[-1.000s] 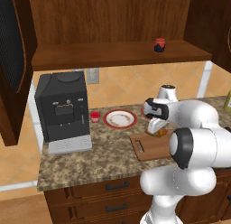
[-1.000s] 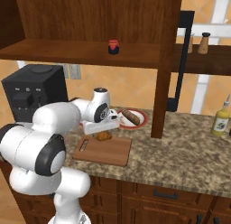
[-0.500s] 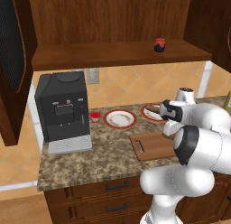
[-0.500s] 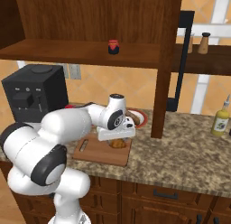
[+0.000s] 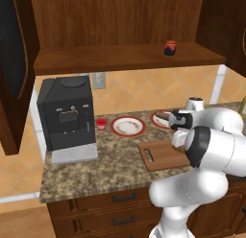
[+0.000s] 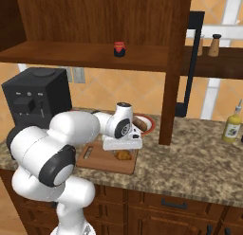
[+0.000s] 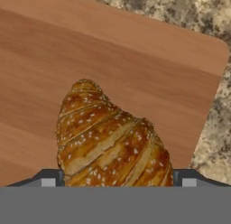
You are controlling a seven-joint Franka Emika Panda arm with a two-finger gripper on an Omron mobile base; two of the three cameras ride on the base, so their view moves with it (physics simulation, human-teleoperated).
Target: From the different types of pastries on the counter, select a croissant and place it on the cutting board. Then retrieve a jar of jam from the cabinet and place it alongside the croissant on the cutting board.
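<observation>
- Far left on the worktop (image 5: pixel 110 160), a black coffee machine (image 5: pixel 67 118) is seen standing upright against the tiled wall.
- Just to its right a tiny red cup (image 5: pixel 101 124) is spotted, and beside that an empty red-rimmed plate (image 5: pixel 128 126).
- Next along, the cutting board (image 5: pixel 161 156) is laid flat near the worktop's front edge, its slot handle turned toward the coffee machine.
- Behind the board a second red-rimmed plate (image 6: pixel 147 126) is seen, with the longer, darker pastry (image 6: pixel 139 122) lying on it.
- Over the board's right end the pincer (image 6: pixel 122 146) is held low, pointing down, with the arm's white bulk wrapped around it.
- The croissant (image 7: pixel 110 139) is clamped between the two finger tips (image 7: pixel 49 178): in the hand view it is pressed on both sides by the grey pads, with the board's wood grain right behind it.
- In the right base view the croissant (image 6: pixel 123 155) is found directly under the hand, at the board (image 6: pixel 104 158) surface near its right edge; whether it is touching the wood cannot be told.
- Up above, the jar of jam (image 5: pixel 170 47) is seen upright on the cabinet (image 5: pixel 120 21) shelf, well apart from the arm, red lid on.
- Far right on the worktop, a yellow bottle (image 6: pixel 232 126) is noted, with two shakers (image 6: pixel 209 44) on a side shelf above.
</observation>
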